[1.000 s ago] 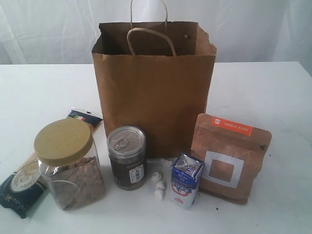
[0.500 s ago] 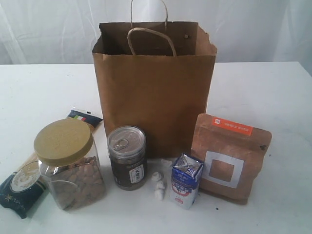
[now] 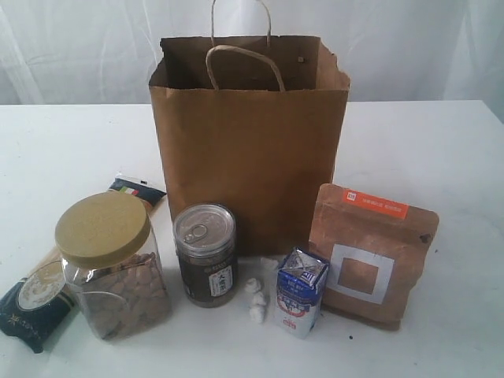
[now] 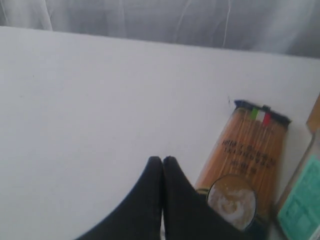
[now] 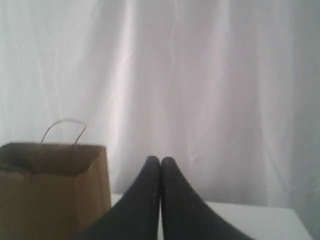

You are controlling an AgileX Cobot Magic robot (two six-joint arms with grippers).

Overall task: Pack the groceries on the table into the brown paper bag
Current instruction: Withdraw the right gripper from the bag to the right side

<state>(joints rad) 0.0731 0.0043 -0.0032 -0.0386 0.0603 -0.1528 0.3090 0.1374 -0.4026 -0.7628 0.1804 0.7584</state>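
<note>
Nothing has shifted since a second ago: the brown paper bag [image 3: 250, 150] stands open on the table [image 3: 425, 150], with the tan-lidded clear jar [image 3: 110, 264], dark can [image 3: 205, 253] and blue-white mini carton [image 3: 300, 291] in front of it. My left end effector [image 4: 162, 160] is closed and empty over bare table, the long spaghetti packet [image 4: 250, 145] lying just beside it. My right end effector [image 5: 160, 160] is closed and empty too, the bag off to its side.

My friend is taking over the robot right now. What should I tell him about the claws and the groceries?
Left claw: shut, empty, over the table near the spaghetti packet.
Right claw: shut, empty, near the brown paper bag.
In front of the bag stand the tan-lidded jar, dark can, mini carton and brown pouch.
Done: nothing visibly packed. Left: all five groceries go in the bag.
</note>
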